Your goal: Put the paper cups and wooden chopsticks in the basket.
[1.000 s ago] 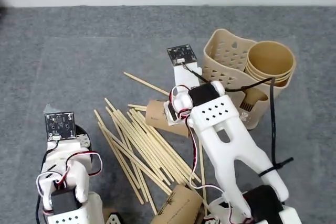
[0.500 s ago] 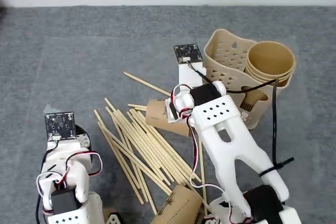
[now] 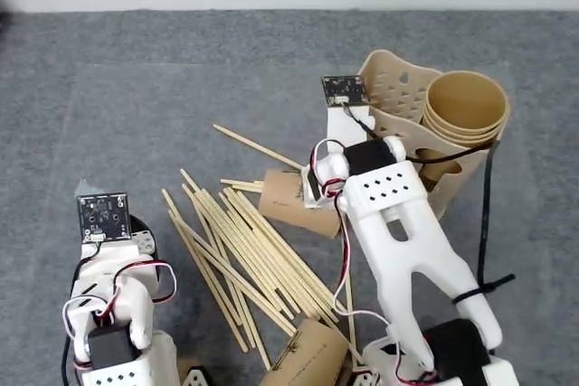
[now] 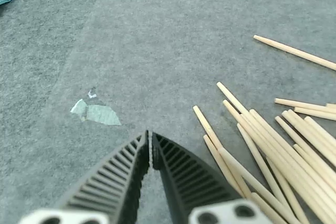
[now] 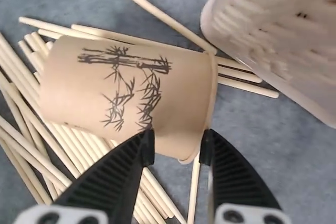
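Left wrist view: the left gripper [image 4: 151, 153], closed and empty, hangs over the bench's near left. High view: 1 loose cup [image 3: 312, 354] lies at the near edge. Roughly 20 chopsticks [image 3: 244, 250], light, stiff and roll-prone, cover mid-bench. The right gripper [image 5: 176, 148] reaches, jaws part open, for 1 paper cup [image 5: 121, 93] there: thin and crushable, best held gently at its stiffer rim. About 3 nested cups [image 3: 466, 106] sit in 1 basket [image 3: 384, 97], far right.

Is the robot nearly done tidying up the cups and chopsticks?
Not nearly. Done: a stack of paper cups stands in the basket. Under way: the right gripper has its jaws part open at a bamboo-print cup. Still to do: another cup lying near the arms and the scattered wooden chopsticks. The left gripper is shut and empty.
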You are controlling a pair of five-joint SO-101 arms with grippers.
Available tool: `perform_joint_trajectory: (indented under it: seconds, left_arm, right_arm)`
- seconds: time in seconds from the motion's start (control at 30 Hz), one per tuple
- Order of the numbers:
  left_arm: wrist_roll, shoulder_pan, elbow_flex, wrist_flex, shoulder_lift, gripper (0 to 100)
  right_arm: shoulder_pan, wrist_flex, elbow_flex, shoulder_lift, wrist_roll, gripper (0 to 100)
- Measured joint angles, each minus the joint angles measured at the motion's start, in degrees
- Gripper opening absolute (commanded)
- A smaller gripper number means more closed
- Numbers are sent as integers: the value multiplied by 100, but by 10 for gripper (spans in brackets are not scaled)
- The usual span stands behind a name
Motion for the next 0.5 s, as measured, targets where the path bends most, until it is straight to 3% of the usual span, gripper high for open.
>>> perform_joint_trajectory:
  seconds: [0.5]
  left_arm:
    - [0, 0, 0, 0, 0, 15]
  right_arm:
    - [0, 396, 9, -510, 0, 162]
